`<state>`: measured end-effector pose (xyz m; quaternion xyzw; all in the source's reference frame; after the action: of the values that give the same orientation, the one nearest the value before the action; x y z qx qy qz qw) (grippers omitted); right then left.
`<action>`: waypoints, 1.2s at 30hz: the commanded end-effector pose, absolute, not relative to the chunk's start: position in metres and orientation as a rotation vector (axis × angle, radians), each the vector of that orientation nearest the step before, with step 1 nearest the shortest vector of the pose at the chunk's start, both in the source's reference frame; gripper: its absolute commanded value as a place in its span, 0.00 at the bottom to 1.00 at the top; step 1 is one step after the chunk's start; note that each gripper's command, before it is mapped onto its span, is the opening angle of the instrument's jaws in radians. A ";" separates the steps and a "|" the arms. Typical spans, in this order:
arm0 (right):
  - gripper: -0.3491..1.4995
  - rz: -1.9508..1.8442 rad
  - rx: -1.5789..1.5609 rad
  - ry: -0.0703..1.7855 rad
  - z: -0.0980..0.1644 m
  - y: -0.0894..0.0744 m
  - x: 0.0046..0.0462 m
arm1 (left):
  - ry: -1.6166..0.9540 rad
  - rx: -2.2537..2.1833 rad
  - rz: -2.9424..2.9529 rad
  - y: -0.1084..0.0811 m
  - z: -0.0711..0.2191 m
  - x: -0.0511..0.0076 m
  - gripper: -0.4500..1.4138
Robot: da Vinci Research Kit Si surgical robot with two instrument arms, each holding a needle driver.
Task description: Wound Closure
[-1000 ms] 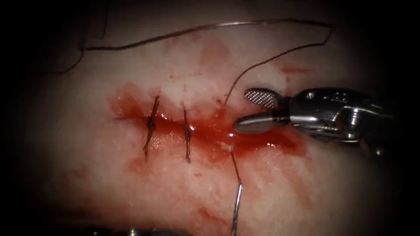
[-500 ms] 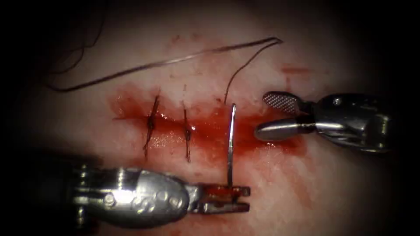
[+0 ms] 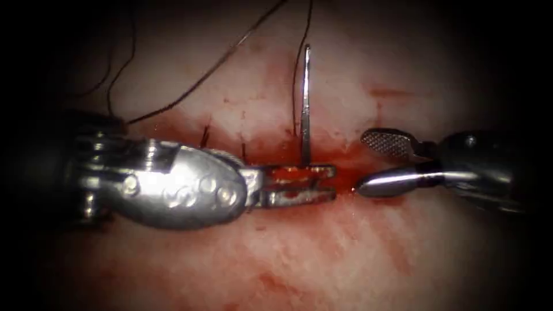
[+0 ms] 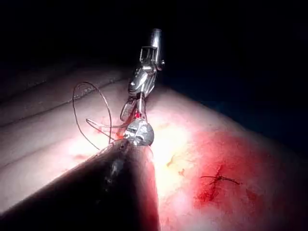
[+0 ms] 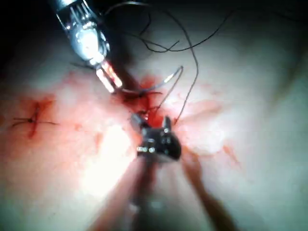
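Observation:
My left tool [image 3: 331, 183] lies across the red cut [image 3: 345, 183] in the tissue [image 3: 357, 253], jaws shut on the needle [image 3: 306, 103] near its lower end. The needle stands free of the tissue, rising past the cut's far edge. Thread [image 3: 296, 69] runs beside it and away over the far tissue. My right tool [image 3: 364, 162] is at the cut's right end, jaws open and holding nothing. In the right wrist view my own open jaws [image 5: 154, 127] hover near the cut, and the left tool [image 5: 108, 77] holds the needle [image 5: 168, 79]. The left wrist view has the right tool [image 4: 144, 77].
Two earlier stitches [image 3: 204, 135] [image 3: 243, 151] peek out behind the left tool's wrist. A long strand of thread [image 3: 201, 78] crosses the far left tissue. Red fluid wets the cut and the tissue below it. A finished stitch [image 4: 219, 179] [image 5: 33, 120] lies apart.
The left tool came in from below, took the needle and carried it up across the cut, shrinking the thread loop. The right tool drew back to the right, jaws still open.

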<state>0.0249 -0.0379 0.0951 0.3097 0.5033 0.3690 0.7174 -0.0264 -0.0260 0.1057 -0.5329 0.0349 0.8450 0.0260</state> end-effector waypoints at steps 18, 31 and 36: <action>0.44 1.127 0.970 1.167 0.097 -0.037 0.0244 | 0.164 -1.778 2.739 -0.030 0.112 -0.0273 0.00; 0.55 1.147 1.047 1.146 0.099 -0.039 0.0276 | 0.216 -1.822 2.778 -0.031 0.111 -0.0279 0.00; 0.57 1.144 1.060 1.149 0.098 -0.039 0.0272 | 0.211 -1.827 2.782 -0.031 0.111 -0.0275 0.00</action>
<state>0.0265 -0.0388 0.0981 0.4500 0.4887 0.4872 0.5669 -0.0269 -0.0307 0.1109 -0.5445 0.0633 0.8308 -0.0964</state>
